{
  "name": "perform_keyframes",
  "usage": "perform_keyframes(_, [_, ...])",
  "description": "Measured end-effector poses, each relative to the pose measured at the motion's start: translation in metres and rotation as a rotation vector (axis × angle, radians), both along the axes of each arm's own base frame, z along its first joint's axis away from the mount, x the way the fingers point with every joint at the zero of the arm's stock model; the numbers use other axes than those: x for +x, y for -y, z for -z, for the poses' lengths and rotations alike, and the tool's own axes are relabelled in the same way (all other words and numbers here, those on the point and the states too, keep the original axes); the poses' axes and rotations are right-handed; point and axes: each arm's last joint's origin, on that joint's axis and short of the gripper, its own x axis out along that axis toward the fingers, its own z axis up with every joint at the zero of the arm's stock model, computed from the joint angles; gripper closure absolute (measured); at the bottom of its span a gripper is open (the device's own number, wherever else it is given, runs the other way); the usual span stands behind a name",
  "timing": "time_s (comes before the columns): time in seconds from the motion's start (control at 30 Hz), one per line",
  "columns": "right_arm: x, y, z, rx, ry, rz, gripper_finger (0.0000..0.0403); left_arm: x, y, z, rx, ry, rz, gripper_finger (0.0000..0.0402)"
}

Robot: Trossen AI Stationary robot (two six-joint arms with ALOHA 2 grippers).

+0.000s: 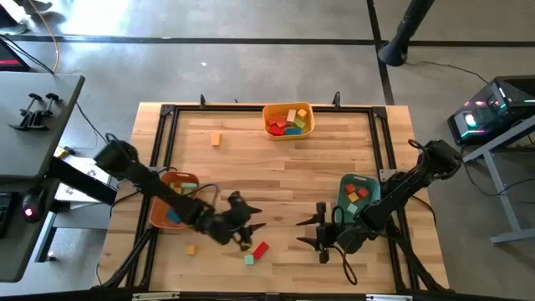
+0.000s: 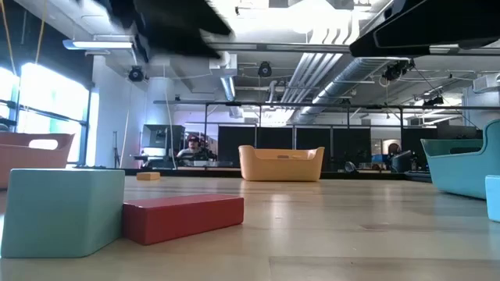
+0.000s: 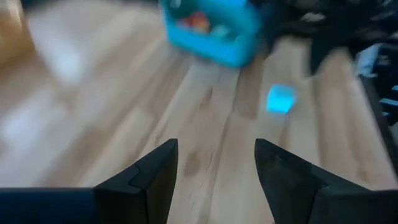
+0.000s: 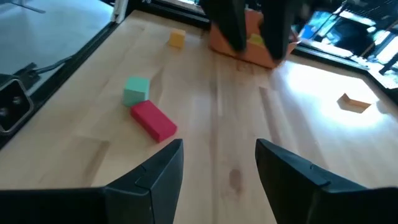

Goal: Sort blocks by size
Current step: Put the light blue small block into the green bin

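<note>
L gripper (image 1: 251, 219) hovering open, empty, just above red bar (image 1: 260, 249) & teal cube (image 1: 249, 259) at near edge. R gripper (image 1: 318, 226) waiting open beside teal tray (image 1: 344, 186).

Overhead and table-level views share the red block (image 1: 260, 249) near the front edge.

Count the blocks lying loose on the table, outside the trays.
5: an orange block at the far left, a yellow block near the front, a red bar touching a teal cube, and another cube near the teal tray. The arms may hide more.
</note>
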Motion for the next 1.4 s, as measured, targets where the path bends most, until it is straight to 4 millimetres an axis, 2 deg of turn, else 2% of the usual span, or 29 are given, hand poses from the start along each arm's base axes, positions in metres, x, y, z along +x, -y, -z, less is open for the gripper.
perform_keyframes(0.1, [0.003,0.003,0.0,0.032,-0.013,-0.013,0.0206,0.015,-0.013,0.024,-0.115,-0.054,-0.06,0.0204])
perform_keyframes(0.17, [0.004,0.004,0.001,0.044,-0.02,-0.022,0.0206,0.023,-0.022,0.037,-0.129,-0.093,-0.074,0.0204])
perform_keyframes(0.3, [0.001,0.002,0.0,0.084,-0.022,-0.009,0.0206,0.037,-0.032,0.048,-0.099,-0.105,0.018,0.0204])
perform_keyframes(0.53, [-0.022,-0.006,-0.01,0.157,-0.173,0.019,0.0206,0.055,-0.037,0.038,0.013,-0.015,0.167,0.0204])
perform_keyframes(0.63, [-0.028,-0.011,-0.011,0.179,-0.254,-0.06,0.0206,0.058,-0.04,0.033,0.062,0.026,0.18,0.0204])
perform_keyframes(0.77, [-0.025,-0.019,-0.01,0.295,-0.288,-0.196,0.0206,0.066,-0.049,0.022,0.092,0.139,0.135,0.0204])
perform_keyframes(0.97, [-0.014,-0.012,-0.008,0.371,-0.351,-0.282,0.0205,0.07,-0.055,0.014,0.082,0.223,0.106,0.0204])
perform_keyframes(1.2, [-0.006,-0.004,-0.008,0.259,-0.32,-0.344,0.0205,0.069,-0.054,0.016,0.078,0.2,0.109,0.0204])
perform_keyframes(1.4, [-0.005,0.006,-0.004,0.125,-0.317,-0.242,0.0204,0.066,-0.046,0.017,0.079,0.194,0.131,0.0204])
